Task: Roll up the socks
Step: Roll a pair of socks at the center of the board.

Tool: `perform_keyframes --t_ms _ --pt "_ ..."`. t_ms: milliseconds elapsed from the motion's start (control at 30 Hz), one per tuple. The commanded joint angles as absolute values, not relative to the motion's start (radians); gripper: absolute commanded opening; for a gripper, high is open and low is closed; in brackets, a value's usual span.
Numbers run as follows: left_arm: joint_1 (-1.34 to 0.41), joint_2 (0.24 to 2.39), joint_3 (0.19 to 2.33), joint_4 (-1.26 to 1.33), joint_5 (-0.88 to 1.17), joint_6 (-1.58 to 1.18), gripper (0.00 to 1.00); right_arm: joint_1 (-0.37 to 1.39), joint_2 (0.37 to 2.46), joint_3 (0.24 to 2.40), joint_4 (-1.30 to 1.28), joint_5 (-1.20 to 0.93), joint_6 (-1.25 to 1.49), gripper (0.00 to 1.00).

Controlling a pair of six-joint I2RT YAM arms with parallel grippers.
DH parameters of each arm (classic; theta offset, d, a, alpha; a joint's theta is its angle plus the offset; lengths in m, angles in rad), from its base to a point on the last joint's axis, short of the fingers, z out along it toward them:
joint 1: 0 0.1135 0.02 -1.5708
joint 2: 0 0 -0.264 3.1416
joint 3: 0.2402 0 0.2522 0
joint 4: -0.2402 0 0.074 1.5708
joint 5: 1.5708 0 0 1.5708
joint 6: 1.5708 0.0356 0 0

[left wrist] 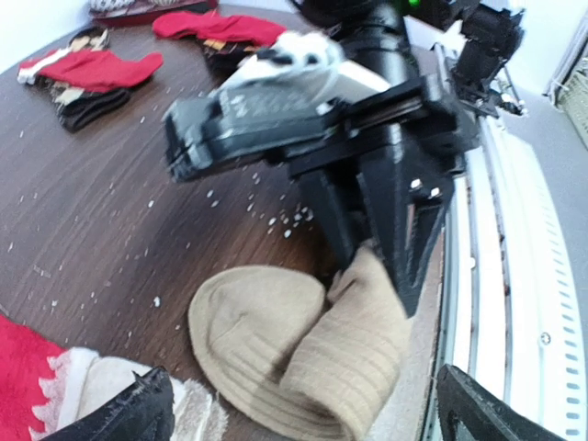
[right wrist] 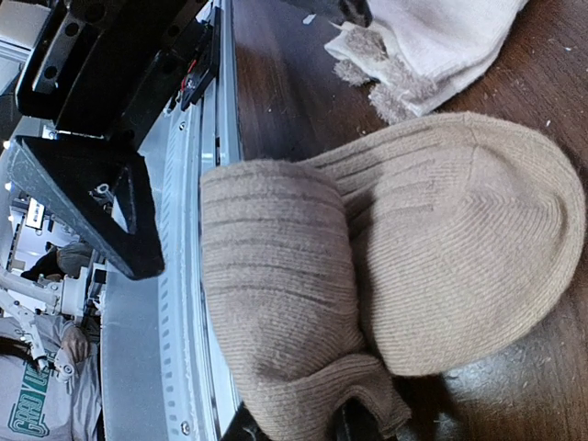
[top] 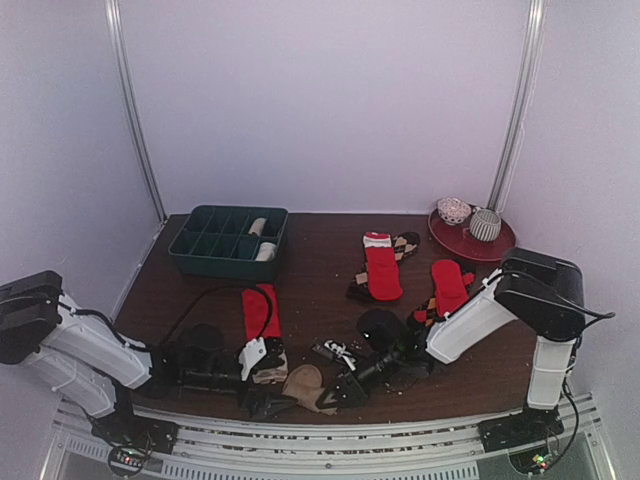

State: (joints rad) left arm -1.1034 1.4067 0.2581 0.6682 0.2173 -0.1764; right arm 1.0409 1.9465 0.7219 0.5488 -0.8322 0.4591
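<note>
Now right pincer (left wrist: 381, 276) grips tan socks (left wrist: 276, 340) (partly rolled).

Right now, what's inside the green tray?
The green tray holds a pale roll and a second pale roll in its right-hand compartments. The rest look dark; the walls partly hide their floors.

Table (top: 320, 300), tray (top: 212, 267), plate (top: 462, 244) and specks (left wrist: 292, 219)
A dark green compartment tray sits far left on the dark wooden table; a red plate sits at the far right corner, well apart. White specks dot the wood near a ribbed metal rail (top: 330, 455) along the near edge.
</note>
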Motion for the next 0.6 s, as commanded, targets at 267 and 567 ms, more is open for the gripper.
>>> perform_keyframes --t_ms 267,567 --pt "-1.103 1.608 0.319 0.879 0.354 -0.154 0.94 1.045 2.084 0.649 0.087 -0.587 0.449 0.06" --pt "-1.102 1.68 0.331 0.931 0.406 -0.18 0.66 1.043 2.088 0.647 0.089 -0.587 0.445 0.06"
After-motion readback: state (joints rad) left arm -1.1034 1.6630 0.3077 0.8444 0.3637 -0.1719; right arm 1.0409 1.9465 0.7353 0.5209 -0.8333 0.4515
